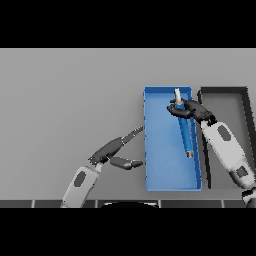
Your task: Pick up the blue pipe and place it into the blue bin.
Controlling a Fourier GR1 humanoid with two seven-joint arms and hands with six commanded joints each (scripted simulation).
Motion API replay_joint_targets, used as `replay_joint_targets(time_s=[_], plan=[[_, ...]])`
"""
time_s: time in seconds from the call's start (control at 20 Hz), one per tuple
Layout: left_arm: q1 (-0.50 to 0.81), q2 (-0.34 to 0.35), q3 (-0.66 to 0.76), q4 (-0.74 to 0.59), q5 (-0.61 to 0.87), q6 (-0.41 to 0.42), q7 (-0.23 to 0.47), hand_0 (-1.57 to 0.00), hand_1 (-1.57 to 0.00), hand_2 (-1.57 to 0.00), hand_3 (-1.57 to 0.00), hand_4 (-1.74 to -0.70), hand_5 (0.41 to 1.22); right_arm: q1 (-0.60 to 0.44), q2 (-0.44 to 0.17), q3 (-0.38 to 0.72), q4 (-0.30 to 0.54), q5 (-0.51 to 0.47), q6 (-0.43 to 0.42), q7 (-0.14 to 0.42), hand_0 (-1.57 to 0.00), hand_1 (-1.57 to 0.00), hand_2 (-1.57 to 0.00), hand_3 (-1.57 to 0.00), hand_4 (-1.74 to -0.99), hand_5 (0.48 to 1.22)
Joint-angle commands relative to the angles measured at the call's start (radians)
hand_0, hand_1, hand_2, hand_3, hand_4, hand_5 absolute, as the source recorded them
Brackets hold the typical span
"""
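Right hand (186,108) clamped on blue pipe (185,135) over blue bin (160,150). Left hand (117,150) near bin's left wall, fingers straight, spread. Dark bin (245,100) just right.

Matt surfaces, mostly plastic in look

The blue bin (170,175) under the right hand (187,109) looks smooth matt plastic; the blue pipe (185,135) in its fingers ends in a metallic tip; table (70,95) matt grey.

Table (70,90): grey, plain surface.
Dark bin (247,100): black, rectangular, on the table's right side, just beside another bin, partly covered.
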Motion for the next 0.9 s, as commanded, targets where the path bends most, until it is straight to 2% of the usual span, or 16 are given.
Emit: replay_joint_targets(time_s=[0.0,0.3,0.45,0.6,0.7,0.85], plan=[[-0.001,-0.007,-0.008,0.002,-0.005,0.002,0.003,0.00,0.00,0.00,0.00,-0.89,0.428,0.000,-0.009,0.015,-0.006,-0.002,0.000,0.000,-0.16,-0.14,-0.14,-0.08,-1.083,0.934],[0.009,0.010,-0.005,0.006,-0.012,0.000,-0.023,0.00,0.00,0.00,0.00,-0.89,0.428,-0.004,-0.034,0.069,-0.015,0.037,0.009,-0.008,-0.04,-0.04,-0.04,-0.02,-1.046,0.759],[0.005,0.009,0.001,-0.011,0.003,-0.004,-0.007,0.00,0.00,0.00,0.00,-0.89,0.429,0.002,-0.033,0.076,-0.014,0.055,-0.002,-0.019,-0.02,-0.02,-0.02,-0.01,-1.033,0.696],[0.015,0.007,-0.008,-0.011,-0.004,-0.003,-0.007,0.00,0.00,0.00,0.00,-0.89,0.431,-0.023,-0.024,0.076,-0.002,0.052,0.011,-0.007,-0.01,-0.01,-0.01,0.00,-1.020,0.666],[0.011,0.012,0.002,-0.011,-0.004,0.003,-0.008,0.00,0.00,0.00,0.00,-0.88,0.431,-0.024,-0.027,0.070,0.022,0.049,0.026,-0.020,-0.01,-0.01,-0.01,0.00,-1.022,0.661],[0.027,0.017,-0.007,-0.036,0.003,-0.006,-0.012,0.00,0.00,0.00,0.00,-0.88,0.431,-0.017,-0.029,0.078,0.007,0.060,0.025,-0.034,-0.01,-0.01,-0.01,0.00,-1.022,0.649]])
